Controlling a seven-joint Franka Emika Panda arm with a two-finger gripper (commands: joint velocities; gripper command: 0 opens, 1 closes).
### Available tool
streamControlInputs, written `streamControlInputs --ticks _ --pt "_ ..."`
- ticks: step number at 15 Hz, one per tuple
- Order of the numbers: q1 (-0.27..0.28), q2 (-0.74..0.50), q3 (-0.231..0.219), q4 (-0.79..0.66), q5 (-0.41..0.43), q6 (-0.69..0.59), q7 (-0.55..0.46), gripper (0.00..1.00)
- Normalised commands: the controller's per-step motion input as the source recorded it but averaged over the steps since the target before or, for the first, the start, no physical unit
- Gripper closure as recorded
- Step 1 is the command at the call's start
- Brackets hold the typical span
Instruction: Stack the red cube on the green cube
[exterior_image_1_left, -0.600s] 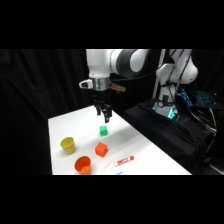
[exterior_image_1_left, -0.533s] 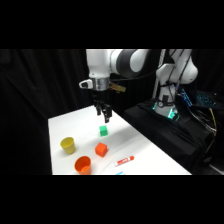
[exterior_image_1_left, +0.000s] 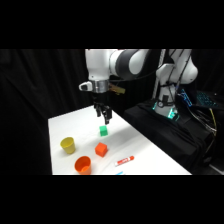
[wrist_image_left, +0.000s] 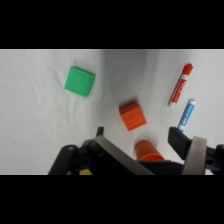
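The gripper (exterior_image_1_left: 106, 119) hangs above the table (exterior_image_1_left: 145, 150) with its fingers spread and holding nothing, so this looks like the approach before any pickup. The red cube (exterior_image_1_left: 101, 149) sits on the table, near the green cube (exterior_image_1_left: 103, 131) but apart from it. Next, the gripper probably needs to drop over the red cube and close.

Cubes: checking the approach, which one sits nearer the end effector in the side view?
The green cube, just below the end effector; the red cube lies farther away.

End effector (exterior_image_1_left: 105, 118) open, aloft, pointing down
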Motion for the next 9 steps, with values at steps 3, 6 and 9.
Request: streamControlInputs --ticks 3,6,9 --pt "-0.006 0.24 0.070 0.27 -0.064 0.03 -0.26 0.00" --pt "-0.004 0.24 0.077 0.28 -0.088 0.03 -0.31 0.00" --pt "0.009 0.22 0.056 0.26 -0.172 0.07 -0.25 0.00"
